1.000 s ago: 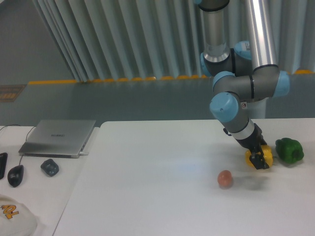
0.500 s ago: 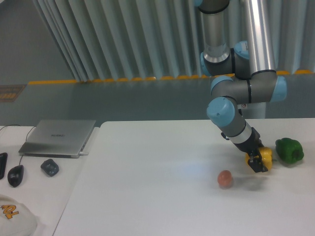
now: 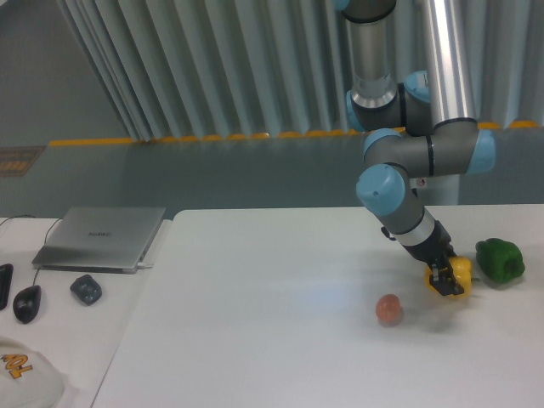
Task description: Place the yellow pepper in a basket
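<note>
Your gripper (image 3: 445,280) is sitting low near the desk's (image 3: 255,340) right edge, angled down from the arm's wrist, and its dark fingers are clamping around the yellow pepper (image 3: 456,274), so you are gripping it; whether the pepper is resting on the desk or just clearing it, I cannot tell, since the fingers are hiding its lower left side. The tilt of the wrist is making sense: the arm is reaching out and down from its base behind the desk's far edge, so the fingers are coming in from the left side of the pepper, the side facing away from the green pepper (image 3: 499,259), which is lying just beside it toward the right edge. That approach is keeping the gripper clear of the green one. The brownish egg (image 3: 388,308) is sitting nearer the front edge, left of the gripper and apart from it, so it is not interfering. No basket is showing anywhere in view, so you are probably looking at a carry out of frame; I am judging the task as at the grasp step, placement not yet done. Off the desk's left edge, a laptop (image 3: 102,236), a mouse (image 3: 26,303) and a small dark object (image 3: 85,289) are lying on a second surface, well apart from the work.
</note>
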You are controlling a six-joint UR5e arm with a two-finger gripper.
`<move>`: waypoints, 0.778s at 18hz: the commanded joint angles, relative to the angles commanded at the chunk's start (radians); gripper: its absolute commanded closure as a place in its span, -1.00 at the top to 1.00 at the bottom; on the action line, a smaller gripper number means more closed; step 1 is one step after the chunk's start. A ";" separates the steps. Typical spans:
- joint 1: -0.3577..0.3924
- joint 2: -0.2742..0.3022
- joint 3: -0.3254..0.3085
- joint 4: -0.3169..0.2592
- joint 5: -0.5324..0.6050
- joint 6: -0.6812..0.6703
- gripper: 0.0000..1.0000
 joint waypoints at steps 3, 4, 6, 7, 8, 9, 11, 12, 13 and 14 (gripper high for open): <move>0.024 0.026 0.046 0.000 0.002 0.005 0.11; 0.040 0.034 0.052 0.000 0.000 0.009 0.11; 0.066 0.045 0.069 0.000 0.000 0.011 0.11; 0.078 0.049 0.075 0.002 0.000 0.011 0.11; 0.090 0.052 0.083 0.002 0.000 0.011 0.11; 0.104 0.054 0.089 0.002 0.000 0.011 0.11; 0.139 0.068 0.097 0.002 0.000 0.015 0.11; 0.159 0.077 0.100 0.002 0.000 0.031 0.11; 0.178 0.084 0.100 0.002 0.000 0.067 0.11; 0.216 0.095 0.098 0.002 -0.002 0.133 0.11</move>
